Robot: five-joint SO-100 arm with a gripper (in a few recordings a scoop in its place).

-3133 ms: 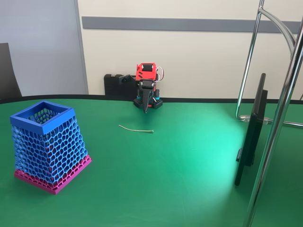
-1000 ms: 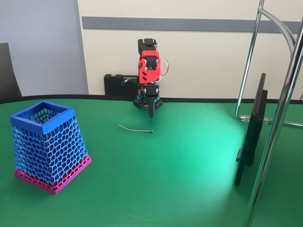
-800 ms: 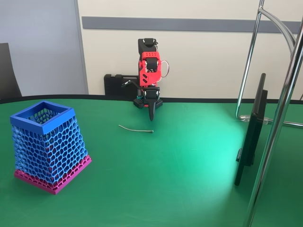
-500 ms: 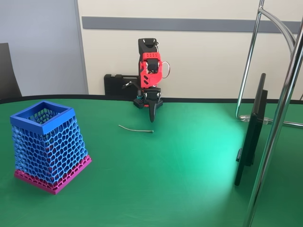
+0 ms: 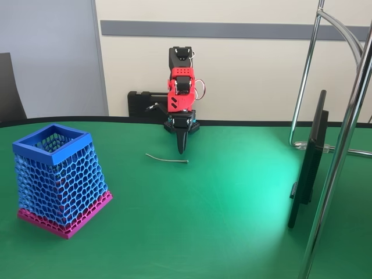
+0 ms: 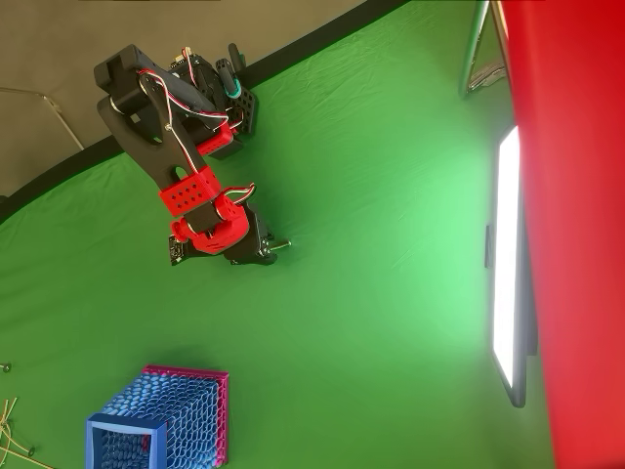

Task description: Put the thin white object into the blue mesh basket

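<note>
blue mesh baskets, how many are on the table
1. The blue mesh basket stands upright on the green table, near the left edge in the fixed view and at the bottom left in the overhead view.

In the overhead view the gripper [image 6: 256,252] hides most of the thin white object [image 6: 282,244]; jaw gap unreadable

The thin white object [image 5: 167,159] lies flat on the green table, well apart from the upright blue mesh basket [image 5: 58,177].
</note>
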